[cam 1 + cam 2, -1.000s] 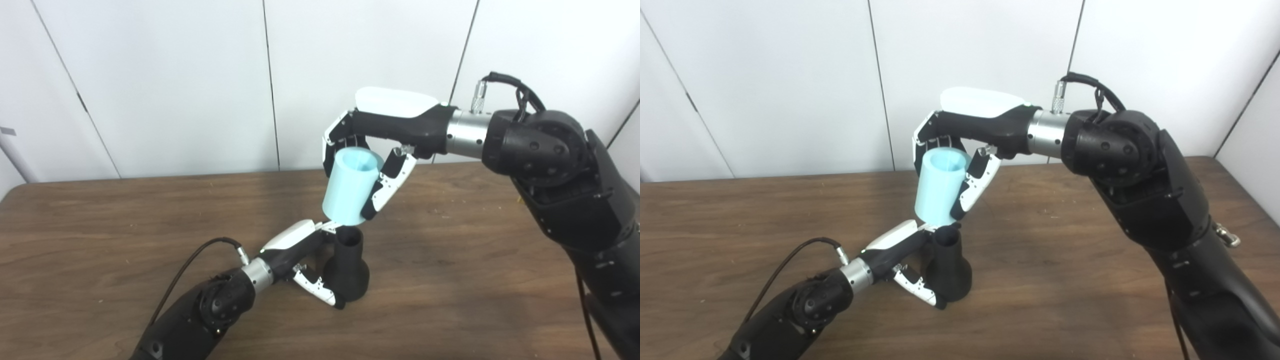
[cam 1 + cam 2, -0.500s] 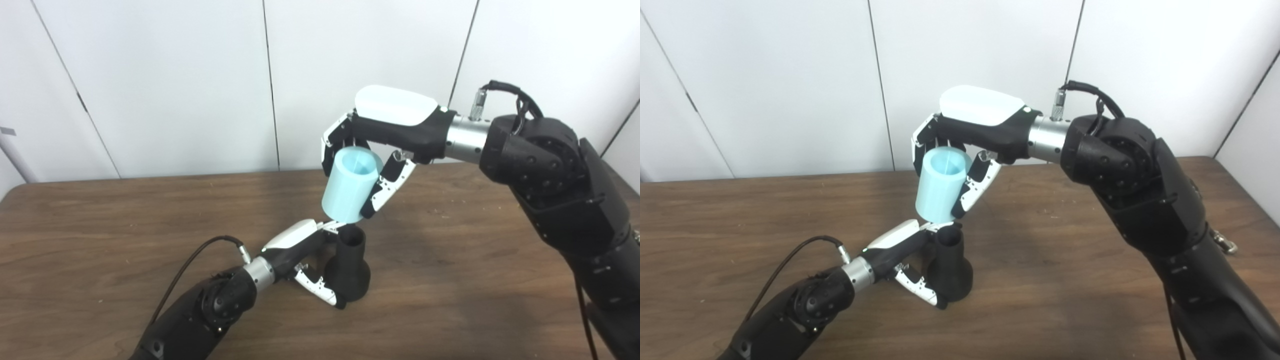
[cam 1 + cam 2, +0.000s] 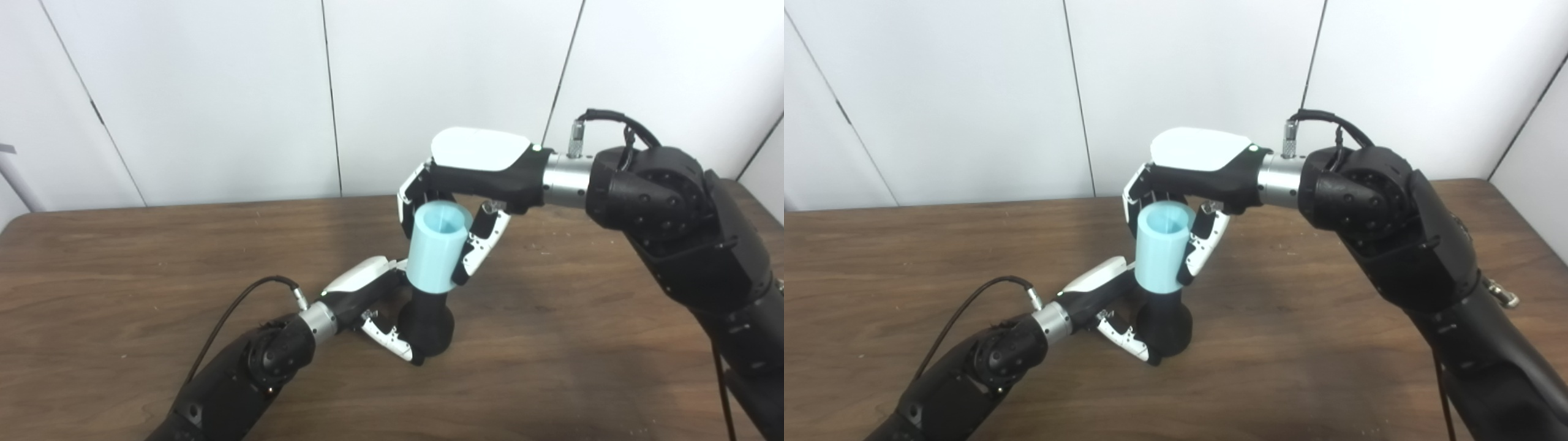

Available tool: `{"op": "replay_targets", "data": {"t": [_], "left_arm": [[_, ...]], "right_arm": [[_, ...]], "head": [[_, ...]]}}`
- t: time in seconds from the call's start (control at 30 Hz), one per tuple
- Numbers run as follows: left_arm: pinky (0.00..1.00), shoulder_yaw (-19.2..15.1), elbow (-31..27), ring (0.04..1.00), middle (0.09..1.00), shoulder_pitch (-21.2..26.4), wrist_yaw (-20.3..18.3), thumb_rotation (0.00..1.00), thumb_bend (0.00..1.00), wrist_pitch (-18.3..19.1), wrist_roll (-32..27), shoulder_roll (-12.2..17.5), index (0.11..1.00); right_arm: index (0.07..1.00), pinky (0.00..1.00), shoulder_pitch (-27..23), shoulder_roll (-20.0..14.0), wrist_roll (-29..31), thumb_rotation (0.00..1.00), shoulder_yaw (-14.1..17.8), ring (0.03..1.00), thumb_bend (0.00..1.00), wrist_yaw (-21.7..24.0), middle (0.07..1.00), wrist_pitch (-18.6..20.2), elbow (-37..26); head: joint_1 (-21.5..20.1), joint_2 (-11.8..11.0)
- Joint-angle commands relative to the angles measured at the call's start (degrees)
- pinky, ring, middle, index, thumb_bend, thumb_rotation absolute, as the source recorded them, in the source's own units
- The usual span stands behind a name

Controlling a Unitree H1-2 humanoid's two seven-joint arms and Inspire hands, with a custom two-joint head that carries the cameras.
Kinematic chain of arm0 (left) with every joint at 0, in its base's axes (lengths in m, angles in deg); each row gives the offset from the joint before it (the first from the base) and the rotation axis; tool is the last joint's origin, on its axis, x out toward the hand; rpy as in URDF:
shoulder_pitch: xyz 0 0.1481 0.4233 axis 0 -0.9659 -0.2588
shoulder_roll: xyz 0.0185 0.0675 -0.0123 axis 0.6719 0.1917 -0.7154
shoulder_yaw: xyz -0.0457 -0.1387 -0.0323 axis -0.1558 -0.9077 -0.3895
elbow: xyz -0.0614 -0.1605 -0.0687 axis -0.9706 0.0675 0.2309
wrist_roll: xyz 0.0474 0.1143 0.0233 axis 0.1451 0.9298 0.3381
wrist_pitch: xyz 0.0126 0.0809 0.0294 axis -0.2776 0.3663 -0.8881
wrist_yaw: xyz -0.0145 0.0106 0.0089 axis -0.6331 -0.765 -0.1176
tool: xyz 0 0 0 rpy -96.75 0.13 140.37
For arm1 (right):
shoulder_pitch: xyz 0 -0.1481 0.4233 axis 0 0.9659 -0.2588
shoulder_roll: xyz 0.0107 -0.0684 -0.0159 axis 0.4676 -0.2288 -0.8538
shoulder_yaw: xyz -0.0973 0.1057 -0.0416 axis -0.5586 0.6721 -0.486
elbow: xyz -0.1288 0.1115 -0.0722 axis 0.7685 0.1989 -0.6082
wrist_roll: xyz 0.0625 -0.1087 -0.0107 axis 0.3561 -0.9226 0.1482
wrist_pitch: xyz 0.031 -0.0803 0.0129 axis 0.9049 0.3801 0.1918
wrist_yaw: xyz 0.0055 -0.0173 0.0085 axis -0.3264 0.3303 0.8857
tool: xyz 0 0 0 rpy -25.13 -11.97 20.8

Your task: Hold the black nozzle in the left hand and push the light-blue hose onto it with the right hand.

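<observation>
Frame centre: left hand (image 3: pixel 373 300) clasps flared black plastic nozzle (image 3: pixel 427 324), bracing it upright on brown wooden table (image 3: pixel 122 257). Right hand (image 3: pixel 465 202), wrapped round light-blue cylindrical hose (image 3: pixel 436 248), holds it sleeved over nozzle neck for pushing down.

One light-blue hose (image 3: pixel 436 248), one black nozzle (image 3: pixel 427 324) (both held), two hands.

Right hand (image 3: pixel 465 184) lowered light-blue hose (image 3: pixel 436 248) onto black nozzle (image 3: pixel 427 321) neck, now upright
</observation>
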Motion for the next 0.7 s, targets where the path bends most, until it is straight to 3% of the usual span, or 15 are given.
{"op": "replay_targets", "data": {"t": [0.0, 0.33, 0.67], "left_arm": [[1.0, 6.0, 3.0, 1.0, 0.957, -5.3, -10.4, 0.07, 0.52, 6.7, 4.6, -0.4, 0.481], [1.0, 5.9, 2.6, 1.0, 0.957, -5.7, -10.2, 0.06, 0.52, 6.7, 4.9, -0.1, 0.481], [1.0, 6.0, 2.3, 1.0, 0.956, -5.9, -10.2, 0.06, 0.52, 6.9, 4.9, -0.2, 0.481]], "right_arm": [[0.518, 0.36, -4.3, -2.1, -0.6, 0.0, 1.4, 0.424, 0.5, -0.8, 0.494, -0.1, -1.1], [0.53, 0.36, -4.7, -3.1, -2.8, 0.0, 0.2, 0.414, 0.5, -0.6, 0.473, -3.3, 0.4], [0.514, 0.36, -5.2, -1.8, -3.4, 0.0, 1.7, 0.43, 0.5, -2.3, 0.496, -1.7, 0.8]], "head": [[0.0, 0.1], [-0.2, 0.4], [-0.3, 0.6]]}}
